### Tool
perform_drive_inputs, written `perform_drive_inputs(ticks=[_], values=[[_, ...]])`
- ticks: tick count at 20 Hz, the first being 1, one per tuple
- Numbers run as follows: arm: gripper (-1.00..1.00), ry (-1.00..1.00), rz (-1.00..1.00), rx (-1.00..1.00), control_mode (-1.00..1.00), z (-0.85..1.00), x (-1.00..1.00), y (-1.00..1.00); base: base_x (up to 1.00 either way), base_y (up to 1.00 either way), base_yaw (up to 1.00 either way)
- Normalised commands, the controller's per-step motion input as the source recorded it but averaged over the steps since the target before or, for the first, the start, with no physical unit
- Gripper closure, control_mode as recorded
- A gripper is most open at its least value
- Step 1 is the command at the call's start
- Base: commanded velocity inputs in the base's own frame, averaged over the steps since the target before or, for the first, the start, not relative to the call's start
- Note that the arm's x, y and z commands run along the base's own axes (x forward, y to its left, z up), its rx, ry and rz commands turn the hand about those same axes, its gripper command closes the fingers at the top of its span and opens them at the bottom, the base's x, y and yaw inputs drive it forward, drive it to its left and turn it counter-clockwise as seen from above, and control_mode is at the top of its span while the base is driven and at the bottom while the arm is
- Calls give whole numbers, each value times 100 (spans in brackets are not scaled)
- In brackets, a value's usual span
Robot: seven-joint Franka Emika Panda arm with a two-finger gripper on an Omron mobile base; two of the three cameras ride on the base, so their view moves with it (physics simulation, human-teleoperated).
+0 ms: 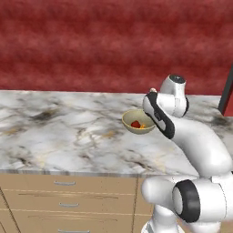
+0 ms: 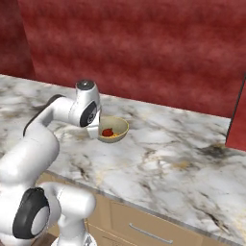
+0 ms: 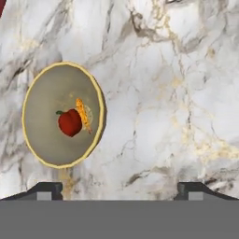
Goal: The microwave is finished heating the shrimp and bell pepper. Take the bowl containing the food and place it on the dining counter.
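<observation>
On the dining counter (image 1: 68, 132), a glossy white-grey marble slab with dark and tan veins, sits the bowl (image 1: 138, 121), round, beige-tan ceramic with a thin yellowish rim and a smooth cream inside. In it lie the bell pepper (image 1: 135, 124), small, red and glossy with a green stem, and the shrimp (image 3: 83, 113), an orange curled ridged strip touching the pepper's side. The bowl rests flat on the marble, just beside the arm's white wrist in both base views. In the hand view the gripper (image 3: 120, 190) shows two dark blocky fingertips (image 3: 45, 190) set wide apart, nothing between them, the bowl lying off to one side above one tip. Below the counter edge run tan wood drawers (image 1: 66, 200) with slim silver handles. Behind stands a mottled dark red wall (image 1: 113, 41).
</observation>
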Motion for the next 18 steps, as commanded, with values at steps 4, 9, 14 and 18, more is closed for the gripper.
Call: perform_drive_inputs(ticks=[4, 9, 14, 18], values=[[-100, -24, 13, -3, -100, 83, -100, 36, 0, 0, 0], [-100, -30, 14, -7, -100, 59, -100, 41, 0, 0, 0], [-100, -34, 15, -13, -100, 34, -100, 45, 0, 0, 0], [-100, -39, 20, -25, -100, 10, -100, 59, 0, 0, 0]])
